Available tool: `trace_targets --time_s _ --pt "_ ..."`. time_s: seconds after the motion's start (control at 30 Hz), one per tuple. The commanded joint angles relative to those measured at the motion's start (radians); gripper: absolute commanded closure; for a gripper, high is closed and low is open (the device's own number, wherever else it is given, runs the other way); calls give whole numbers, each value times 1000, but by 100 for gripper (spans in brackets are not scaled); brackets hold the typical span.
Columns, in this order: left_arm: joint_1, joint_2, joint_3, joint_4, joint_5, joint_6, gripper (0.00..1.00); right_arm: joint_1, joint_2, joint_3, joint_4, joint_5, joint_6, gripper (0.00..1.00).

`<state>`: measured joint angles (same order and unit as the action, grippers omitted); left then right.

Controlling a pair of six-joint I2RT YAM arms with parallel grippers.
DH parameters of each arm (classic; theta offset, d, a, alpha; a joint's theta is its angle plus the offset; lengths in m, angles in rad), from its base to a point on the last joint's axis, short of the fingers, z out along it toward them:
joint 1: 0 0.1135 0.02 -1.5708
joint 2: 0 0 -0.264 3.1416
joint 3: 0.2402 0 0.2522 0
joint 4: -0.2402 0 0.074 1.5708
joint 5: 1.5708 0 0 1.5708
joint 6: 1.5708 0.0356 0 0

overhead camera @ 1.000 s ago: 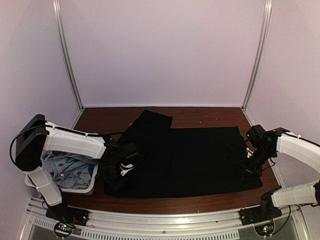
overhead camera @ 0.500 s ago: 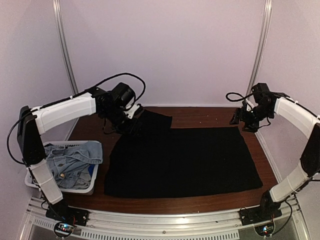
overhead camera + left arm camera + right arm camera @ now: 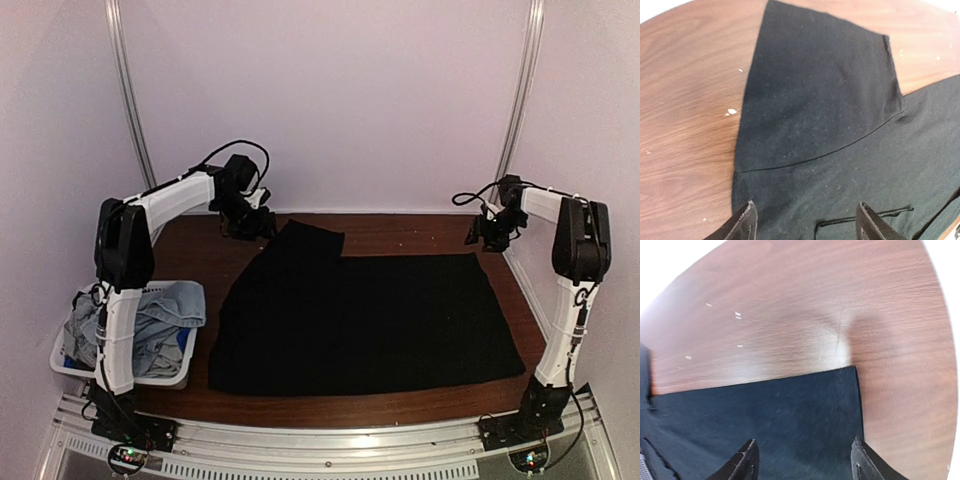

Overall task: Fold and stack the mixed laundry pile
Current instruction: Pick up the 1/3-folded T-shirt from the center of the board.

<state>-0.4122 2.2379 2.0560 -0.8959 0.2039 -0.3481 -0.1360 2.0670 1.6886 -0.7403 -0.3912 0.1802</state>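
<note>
A large black shirt (image 3: 360, 320) lies spread flat on the wooden table, one sleeve (image 3: 305, 238) pointing to the far left. My left gripper (image 3: 254, 224) hovers open at the far left, over the shoulder seam beside the sleeve (image 3: 820, 95); its fingertips (image 3: 746, 216) hold nothing. My right gripper (image 3: 491, 234) hovers open over the shirt's far right corner (image 3: 842, 390), also holding nothing. The rest of the laundry pile, a light-blue denim piece (image 3: 150, 312) among it, sits in the basket.
The white slatted basket (image 3: 125, 378) stands at the near left, beside the shirt's left edge. Bare brown table (image 3: 420, 232) runs along the back, below the white rear wall. Metal posts (image 3: 135, 110) rise at both back corners.
Both arms have swung from the shirt's sides back to its far edge. Both grippers have opened. The shirt lies as before.
</note>
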Motion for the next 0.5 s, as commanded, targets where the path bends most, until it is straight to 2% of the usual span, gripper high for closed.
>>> trace_targets --time_s 0.0,0.13,0.47 --pt "4 41 59 -27 40 18 31 -6 72 89 -10 63 -62 40" --pt "14 57 53 -26 41 17 32 -11 173 170 -51 112 -71 44" --pt "25 85 59 -18 44 15 32 -11 295 245 -74 184 -61 59"
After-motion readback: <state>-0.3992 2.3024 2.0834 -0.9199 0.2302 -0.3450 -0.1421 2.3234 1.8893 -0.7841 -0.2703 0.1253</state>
